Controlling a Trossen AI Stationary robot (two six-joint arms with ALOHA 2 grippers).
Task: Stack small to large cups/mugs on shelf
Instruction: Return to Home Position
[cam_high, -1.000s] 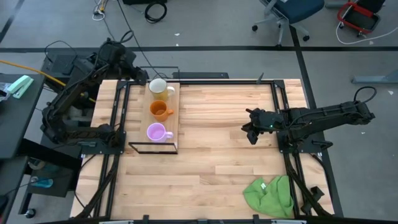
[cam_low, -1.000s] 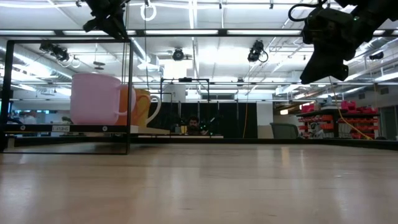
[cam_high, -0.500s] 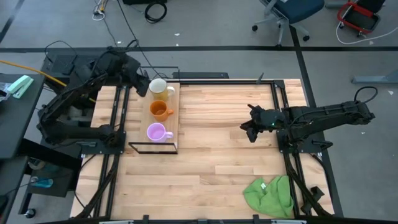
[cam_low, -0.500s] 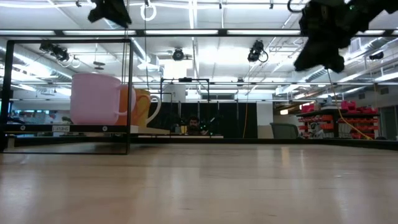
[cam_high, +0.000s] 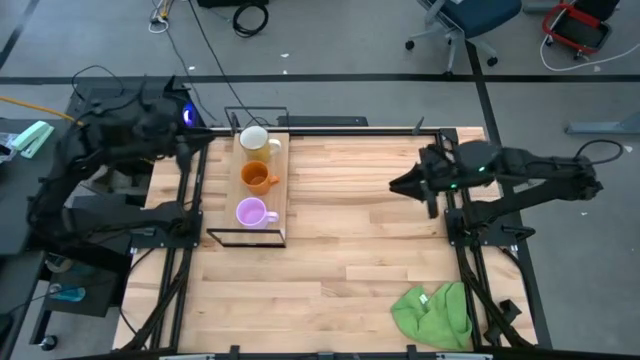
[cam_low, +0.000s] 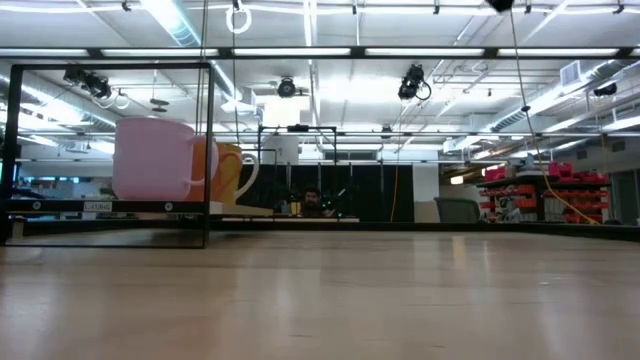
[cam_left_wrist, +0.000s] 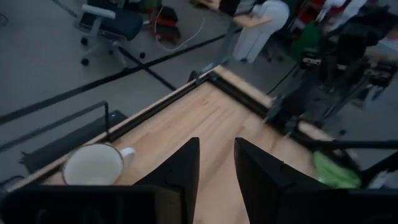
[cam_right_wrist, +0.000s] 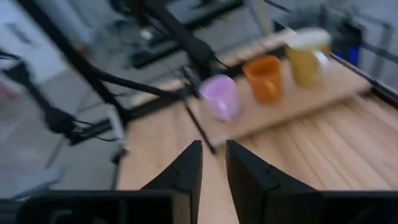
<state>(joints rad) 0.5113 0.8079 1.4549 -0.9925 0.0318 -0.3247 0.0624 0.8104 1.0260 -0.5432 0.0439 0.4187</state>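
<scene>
Three mugs stand upright in a row on the shelf's plank (cam_high: 277, 195), each on its base: the cream one (cam_high: 254, 139) at the far end, the orange one (cam_high: 257, 177) in the middle, the light purple one (cam_high: 250, 212) at the near end. The low view shows the purple mug (cam_low: 152, 158) in front of the orange (cam_low: 206, 165) and cream (cam_low: 236, 172) ones. My left gripper (cam_high: 198, 143) is open and hovers left of the cream mug (cam_left_wrist: 93, 165). My right gripper (cam_high: 396, 185), also open, hangs high over the table's right part, facing the mugs (cam_right_wrist: 219, 96).
A crumpled green cloth (cam_high: 433, 312) lies at the table's near right corner. The shelf's thin black wire frame (cam_high: 245, 241) rises around the plank. Black rails run along the table's left, far and right edges. Bare wood lies between shelf and right arm.
My left gripper has drawn back from above the cream mug toward the table's left edge and risen. My right gripper has lifted and shifted a little toward the far edge. Both have left the low view. The mugs have stayed still.
</scene>
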